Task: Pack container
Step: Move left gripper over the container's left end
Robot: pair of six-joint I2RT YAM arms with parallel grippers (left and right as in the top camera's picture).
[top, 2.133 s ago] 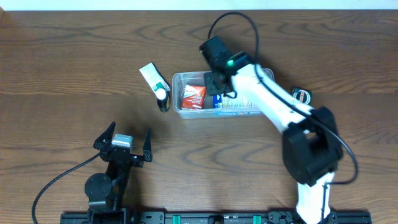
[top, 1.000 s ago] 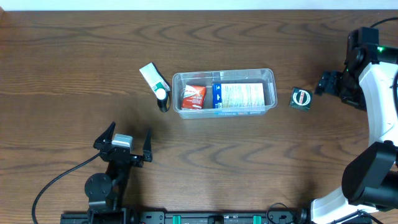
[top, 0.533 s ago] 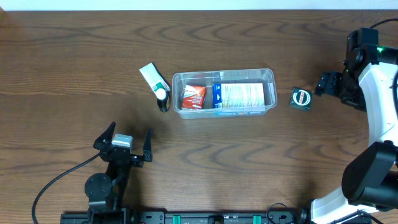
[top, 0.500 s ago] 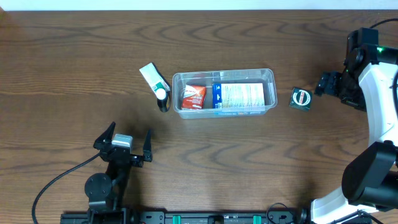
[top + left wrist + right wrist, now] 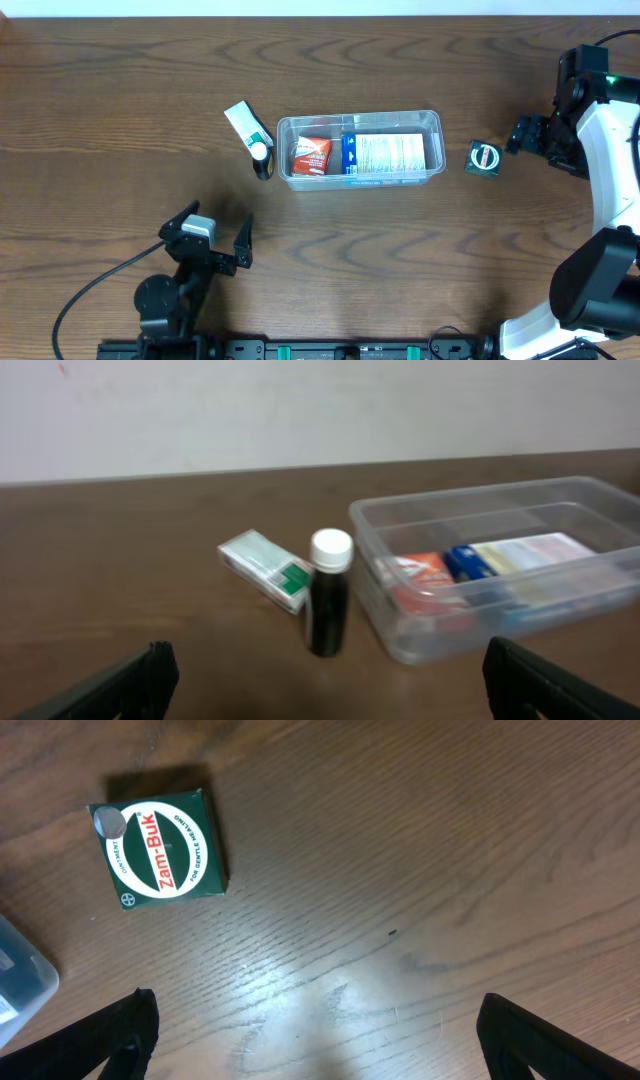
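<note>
The clear container [image 5: 360, 115] sits mid-table with a red box [image 5: 312, 156] and a white-and-blue box [image 5: 390, 152] lying inside. A white-and-green box [image 5: 246, 125] lies and a black bottle with a white cap [image 5: 262, 158] stands just left of it. A green Zam-Buk box [image 5: 484, 158] lies to its right. My right gripper [image 5: 516, 136] hovers open just right of that green box [image 5: 165, 850], apart from it. My left gripper [image 5: 216, 220] stands open near the front, empty, facing the bottle [image 5: 328, 605] and the container [image 5: 610, 510].
The right arm [image 5: 600, 140] reaches in along the table's right edge. The left arm's base and cable [image 5: 90, 300] lie at the front left. A corner of the container [image 5: 20, 982] shows at the left edge of the right wrist view.
My left gripper has turned and shifted slightly toward the right and front. The right arm has moved from over the container to the table's right edge, and all objects have stayed where they were.
</note>
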